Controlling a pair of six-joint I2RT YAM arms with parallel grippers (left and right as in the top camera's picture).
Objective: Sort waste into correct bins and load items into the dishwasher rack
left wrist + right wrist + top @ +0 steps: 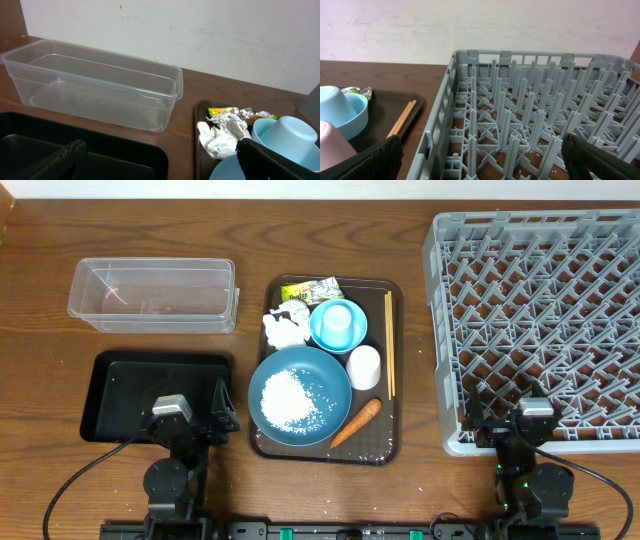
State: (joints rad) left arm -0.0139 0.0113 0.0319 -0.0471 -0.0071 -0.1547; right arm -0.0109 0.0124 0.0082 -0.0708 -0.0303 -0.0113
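Chopsticks (389,345): flat on R side of brown tray (380,442), pair side by side, long axis near–far, parallel to L wall of dishwasher rack (540,320). Carrot (355,423): same tray, lying diagonal, thick end far-R by white cup (364,367), thin tip near-L. Touching dark blue bowl (330,370) or just beside it, cannot tell. Rice (292,402): white heap inside that bowl. Small light blue bowl (320,338): just beyond the big one, w/ light blue cup (341,320) sitting in it. Tissue (283,328): crumpled, L of small bowl. Wrapper (310,290): far end of tray, long axis L–R, yellow-green print too small to read. Clear tub (152,293): far-L on counter (40,240), long axis L–R. Black tray (125,385): nearer than tub, apart from it, same axis, L of brown tray.

Overhead only: rice, carrot, whole layout. Both wrist views: cup upside down, base up, in small bowl; L wrist view: tub walls see-through. R wrist view only: rack pegs upright seen from the side, wood visible thru lattice.

L gripper (161,147): fingers spread wide, pinching nothing, over black tray. R gripper (482,142): spread wide too, pinching nothing, at near edge of rack.
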